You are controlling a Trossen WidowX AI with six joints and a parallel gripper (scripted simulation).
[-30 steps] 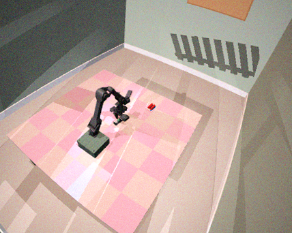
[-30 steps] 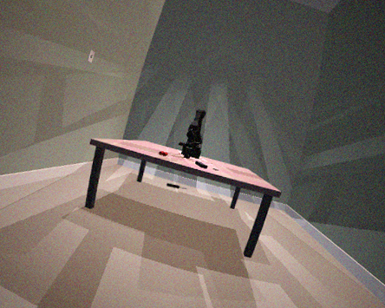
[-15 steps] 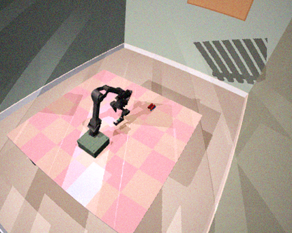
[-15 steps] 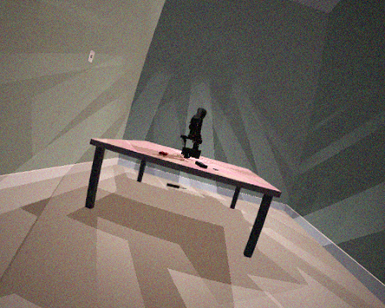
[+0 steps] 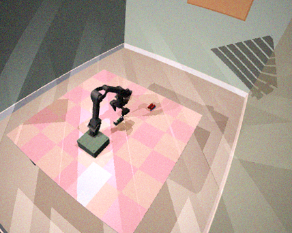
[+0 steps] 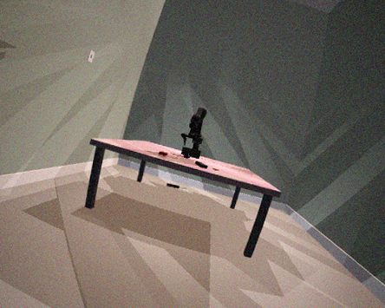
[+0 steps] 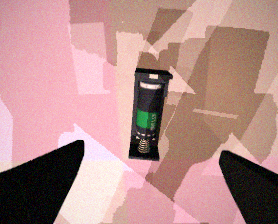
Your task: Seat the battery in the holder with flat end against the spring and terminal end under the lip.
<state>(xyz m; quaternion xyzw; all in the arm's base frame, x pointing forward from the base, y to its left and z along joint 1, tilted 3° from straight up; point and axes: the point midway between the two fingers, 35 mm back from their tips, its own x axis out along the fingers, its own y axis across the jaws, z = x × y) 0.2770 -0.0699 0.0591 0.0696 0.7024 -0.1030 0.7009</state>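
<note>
The black holder rests on the table, its spring at the lower end in the wrist view and its lip at the upper end. The dark battery with a green band lies lengthwise in the holder, one end against or very near the spring. Its pale metallic end is close by the lip; whether it is fully under the lip, and how deep it sits, I cannot tell. My gripper is wide open and empty above the holder, one finger off to each side, not touching it.
A small red object with blue parts lies on the table, away from the holder. The arm's green-grey base stands on the pink checked table top. Dark shadows cross the surface around the holder.
</note>
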